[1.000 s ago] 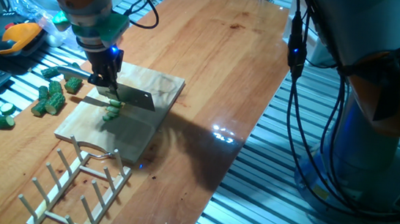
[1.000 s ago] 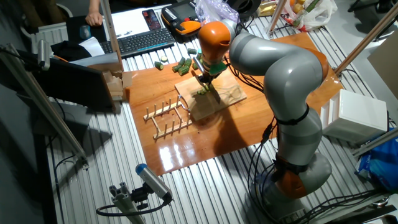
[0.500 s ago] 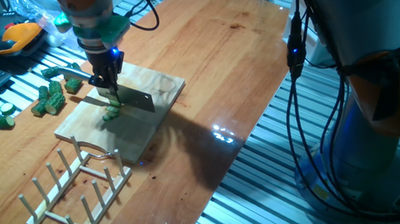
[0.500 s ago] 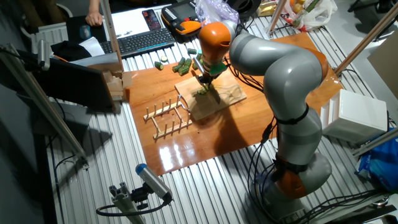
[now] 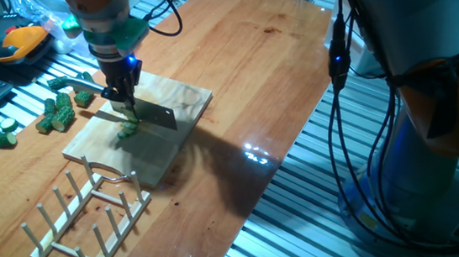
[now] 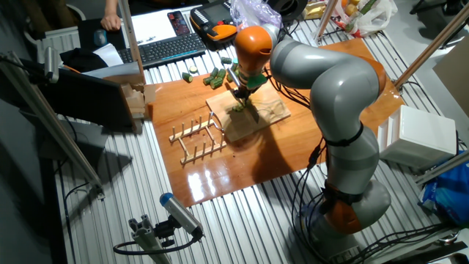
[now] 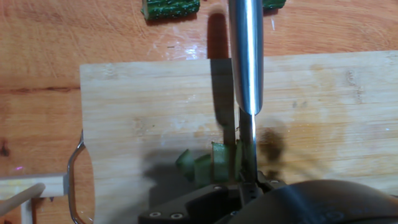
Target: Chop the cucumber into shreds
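Over the chopping board [image 5: 162,130], the pincer [image 5: 121,93] grips a knife [image 5: 151,114], blade down in the cucumber [image 5: 130,125].

From a second ago the knife has barely shifted, its edge staying in the pale-green pieces, so I judge one chopping stroke at its bottom, shredding unfinished. The shreds [image 7: 208,165] cluster beside the blade near the board's middle. Knobbly cucumber chunks [image 5: 61,111] lie on the worktop [image 5: 251,80] beyond. No readable writing anywhere.
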Tool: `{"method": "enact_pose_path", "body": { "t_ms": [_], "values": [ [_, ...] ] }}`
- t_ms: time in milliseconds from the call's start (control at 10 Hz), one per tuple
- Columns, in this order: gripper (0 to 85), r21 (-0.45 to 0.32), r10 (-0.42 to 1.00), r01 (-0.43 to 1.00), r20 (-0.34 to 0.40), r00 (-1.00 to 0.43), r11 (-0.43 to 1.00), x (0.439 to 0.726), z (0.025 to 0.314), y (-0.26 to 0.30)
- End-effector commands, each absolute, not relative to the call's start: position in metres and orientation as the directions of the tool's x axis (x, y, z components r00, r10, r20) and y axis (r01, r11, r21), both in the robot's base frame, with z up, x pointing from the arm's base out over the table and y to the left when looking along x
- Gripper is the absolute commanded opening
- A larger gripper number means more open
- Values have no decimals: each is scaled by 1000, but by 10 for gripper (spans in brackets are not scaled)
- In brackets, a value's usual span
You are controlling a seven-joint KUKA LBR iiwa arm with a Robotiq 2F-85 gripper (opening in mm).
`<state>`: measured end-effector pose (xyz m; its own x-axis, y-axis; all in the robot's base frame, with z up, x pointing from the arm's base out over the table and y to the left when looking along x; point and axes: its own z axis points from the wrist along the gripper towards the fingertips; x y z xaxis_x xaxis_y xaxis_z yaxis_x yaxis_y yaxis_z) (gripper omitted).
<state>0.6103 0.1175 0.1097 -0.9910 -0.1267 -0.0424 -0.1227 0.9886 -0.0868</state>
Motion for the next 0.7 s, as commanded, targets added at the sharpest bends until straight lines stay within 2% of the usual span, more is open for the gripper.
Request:
{"method": "enact_pose_path", "body": {
  "t_ms": [0, 600],
  "values": [
    [0, -87, -127, -123, -42, -991, 989, 610, 110, 118],
    [0, -77, -111, -107, -41, -993, 991, 613, 106, 128]
  ]
}}
